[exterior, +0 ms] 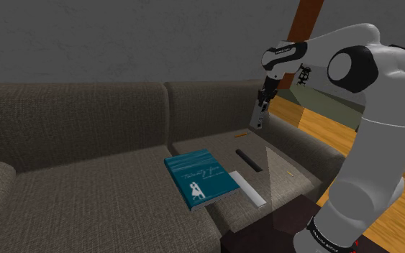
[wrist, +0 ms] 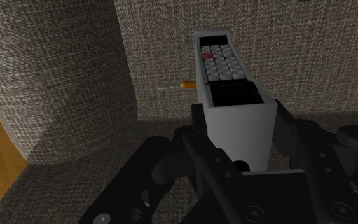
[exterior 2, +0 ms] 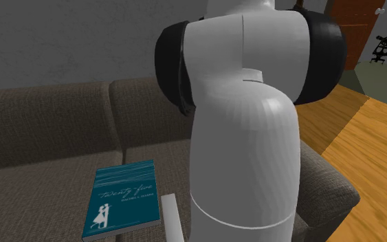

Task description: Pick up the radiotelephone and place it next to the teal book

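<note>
A grey radiotelephone [wrist: 229,79] with a keypad is clasped between my black fingers [wrist: 199,125]. My gripper [exterior: 263,99] is shut on it and holds it in the air above the sofa seat, near the backrest. The handset [exterior: 259,116] hangs down from the fingers. The teal book [exterior: 201,178] lies flat on the seat cushion, nearer the front edge and toward the shoulder view's left of the gripper. It also shows in the second exterior view as the teal book [exterior 2: 123,201], beside my arm [exterior 2: 243,124].
A white bar [exterior: 247,188] lies just right of the book, and a black bar [exterior: 248,159] lies beyond it. A small orange pencil [wrist: 185,84] rests on the cushion below the handset. The sofa armrest [exterior: 305,147] and a wood floor [exterior: 402,194] lie to the right.
</note>
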